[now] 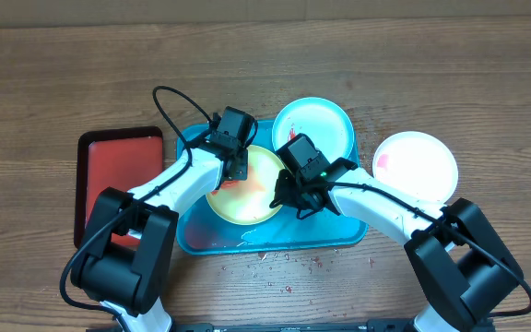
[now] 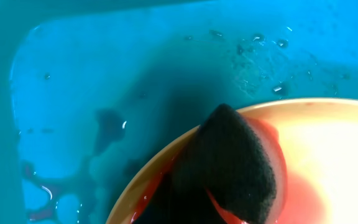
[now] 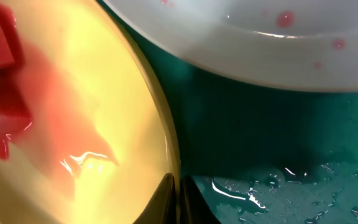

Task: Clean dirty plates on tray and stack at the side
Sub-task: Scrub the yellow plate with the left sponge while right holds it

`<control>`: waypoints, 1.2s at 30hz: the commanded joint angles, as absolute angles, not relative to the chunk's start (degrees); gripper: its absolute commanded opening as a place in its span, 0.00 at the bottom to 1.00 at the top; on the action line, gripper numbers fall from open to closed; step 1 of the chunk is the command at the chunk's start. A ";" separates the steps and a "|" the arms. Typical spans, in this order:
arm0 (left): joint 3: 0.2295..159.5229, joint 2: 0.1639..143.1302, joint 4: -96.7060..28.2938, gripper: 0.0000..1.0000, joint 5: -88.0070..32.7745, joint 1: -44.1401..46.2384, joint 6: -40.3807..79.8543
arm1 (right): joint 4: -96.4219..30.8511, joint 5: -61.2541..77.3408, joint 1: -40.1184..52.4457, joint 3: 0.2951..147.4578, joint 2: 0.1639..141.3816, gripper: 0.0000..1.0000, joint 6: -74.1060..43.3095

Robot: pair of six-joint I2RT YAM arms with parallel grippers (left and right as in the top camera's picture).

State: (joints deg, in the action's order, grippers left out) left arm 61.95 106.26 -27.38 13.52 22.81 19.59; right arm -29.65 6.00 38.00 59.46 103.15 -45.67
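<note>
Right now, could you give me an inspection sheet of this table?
Surface: wooden table, red specks before the blue tray.
Job's things: lime plate in the wet tray; cyan plate over its far edge; white plate beside it on the table.
Clutter: red tray, left.
Grippers: left gripper holds a sponge on the lime plate; right gripper pinches its rim.
Cables: black loop above the red tray.
Surroundings: nothing seen.

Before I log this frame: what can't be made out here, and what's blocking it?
Overhead: the left gripper hides its own jaws and most of the red object beneath; grip unclear.
Overhead: the right gripper covers the rim of the lime plate; contact unclear.
Left wrist: a black pad covers the red object; the frame cuts off the plate.
Right wrist: only the tips of the fingers show, at the bottom edge.
</note>
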 commanded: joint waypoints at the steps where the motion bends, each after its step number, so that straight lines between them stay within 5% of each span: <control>1: 60.38 109.40 -30.81 0.04 5.72 20.93 12.71 | -30.96 6.09 38.24 59.64 102.96 0.04 -44.88; 8: 60.38 109.38 -42.24 0.04 -33.58 20.93 -12.78 | -30.89 6.11 38.24 59.64 102.96 0.04 -44.91; 10: 60.38 109.38 -42.81 0.04 -36.21 20.93 -14.98 | -30.89 6.11 38.24 59.64 102.96 0.04 -44.91; 14: 60.38 109.40 -37.85 0.04 -30.02 20.93 -9.82 | -30.96 6.13 38.24 59.64 102.96 0.04 -44.88; 22: 60.38 109.38 -32.08 0.04 17.21 20.93 28.27 | -31.16 6.11 38.24 59.64 102.96 0.04 -44.88; 25: 60.38 109.38 -34.96 0.04 26.57 20.93 32.40 | -31.20 6.11 38.24 59.64 102.96 0.04 -44.88; 31: 60.38 109.38 -39.38 0.04 26.06 20.93 31.86 | -30.94 6.11 38.24 59.64 102.96 0.04 -44.91; 36: 60.38 109.38 -39.86 0.04 -0.40 20.93 12.75 | -31.16 6.11 38.24 59.64 102.96 0.04 -44.88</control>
State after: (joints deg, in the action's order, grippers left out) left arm 63.05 105.86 -38.96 13.28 22.41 24.53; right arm -30.24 6.57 38.39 59.53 103.35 -45.69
